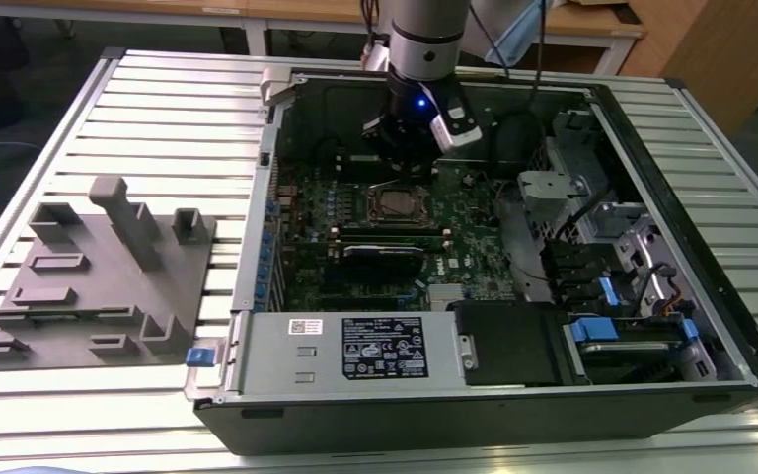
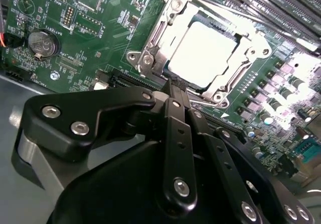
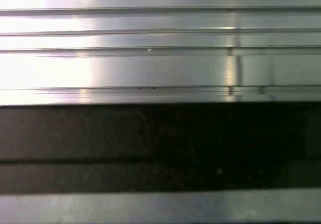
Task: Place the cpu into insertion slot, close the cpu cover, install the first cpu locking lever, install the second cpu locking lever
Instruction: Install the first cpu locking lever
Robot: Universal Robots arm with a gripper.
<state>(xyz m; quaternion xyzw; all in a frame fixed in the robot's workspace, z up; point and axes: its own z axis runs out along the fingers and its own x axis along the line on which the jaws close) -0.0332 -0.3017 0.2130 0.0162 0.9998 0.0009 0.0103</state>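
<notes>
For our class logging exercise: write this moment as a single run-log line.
cpu: seated | cpu cover: down around it | end effector: shut, tip at the cover's edge

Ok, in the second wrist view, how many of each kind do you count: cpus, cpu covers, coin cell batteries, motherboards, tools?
cpu: 1
cpu cover: 1
coin cell battery: 1
green motherboard: 1
tool: 0
Total: 4
</notes>
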